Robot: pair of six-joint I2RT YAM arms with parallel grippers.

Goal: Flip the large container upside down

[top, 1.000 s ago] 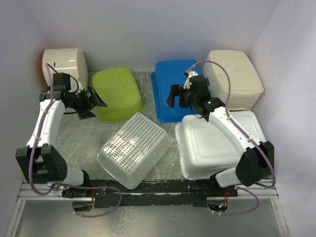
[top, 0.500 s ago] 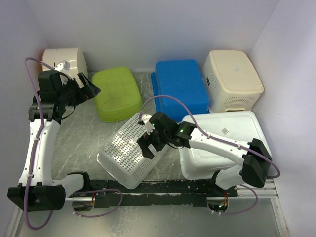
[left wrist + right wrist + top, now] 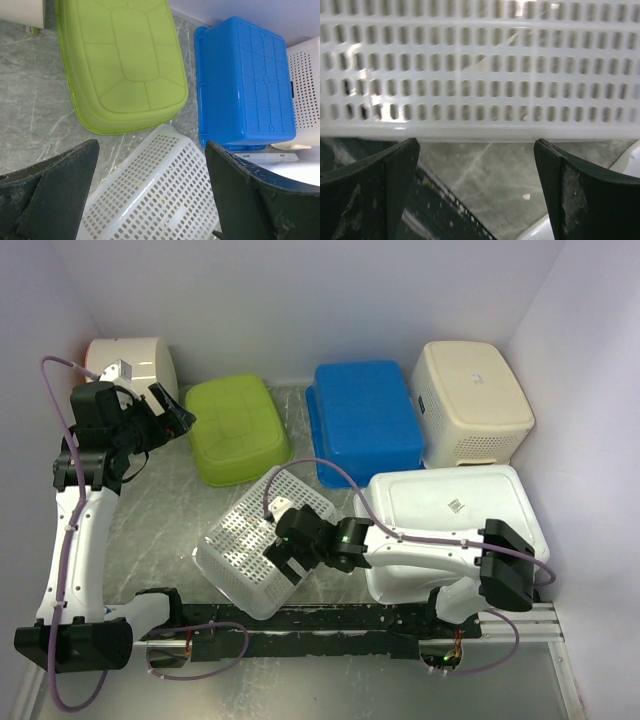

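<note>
A: Far left of the top view, quick?
B: Left claw (image 3: pixel 177 413) raised at upper left, spread wide, nothing in it. Just behind it is a white domed case (image 3: pixel 130 362).

A: Next over?
B: Green tub (image 3: pixel 238 428), base up on the worktop (image 3: pixel 165 515). Below it, near centre, is a white holed basket (image 3: pixel 250 545), tilted. The left wrist view looks down on both between its fingers.

A: Right claw?
B: Right claw (image 3: pixel 285 558) sits low at centre, at the holed basket's right-hand side. The wrist view shows it gaping wide with nothing between the fingers (image 3: pixel 372 185) and the basket wall just ahead. Can't tell if it's touching.

A: And the task's thing?
B: Large container (image 3: pixel 450 525) is at lower right of the top view, glossy white. Its base faces up with the label sticker (image 3: pixel 455 505) showing, and its rim is down on the worktop. It's just right of the holed basket. The right arm crosses its near edge, claw clear of it.

A: Behind it?
B: Blue tub (image 3: pixel 365 418) at upper centre, base up. Cream perforated basket (image 3: pixel 472 400) at upper right, just beyond the container's far edge.
</note>
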